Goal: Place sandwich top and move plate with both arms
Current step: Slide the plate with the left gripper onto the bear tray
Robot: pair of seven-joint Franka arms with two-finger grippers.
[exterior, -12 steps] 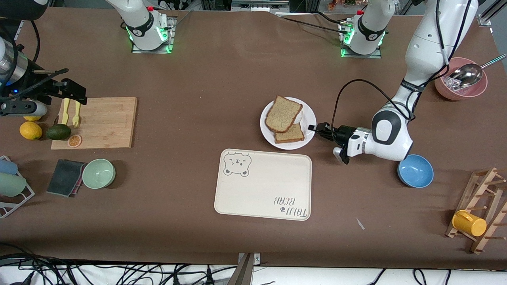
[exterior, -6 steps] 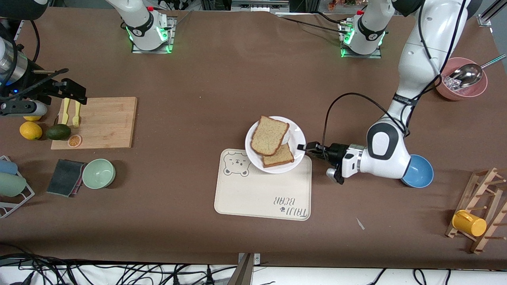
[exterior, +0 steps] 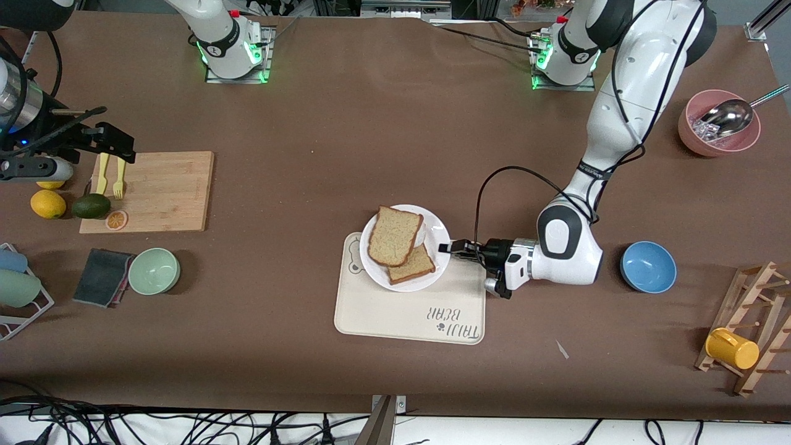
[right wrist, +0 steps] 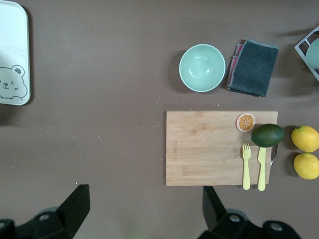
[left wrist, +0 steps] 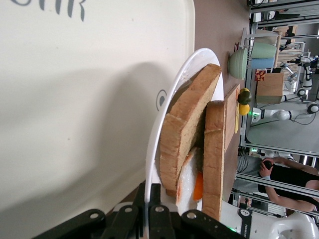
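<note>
Sandwich top point(exterior: 394, 235) on plate point(exterior: 440, 232), over tray point(exterior: 408, 315)

Sandwich top point(exterior: 394, 235) on plate point(exterior: 440, 231); plate over tray point(exterior: 401, 315) corner.

White jointed arms point(exterior: 624, 105), black joint bands, black cable loop, green-lit bases point(exterior: 235, 52).

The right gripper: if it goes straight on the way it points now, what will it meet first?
The right gripper, open, points down at the table. Bare brown tabletop lies between its fingers, beside the cutting board, so it would probably meet the table first. Depth is unclear.
</note>
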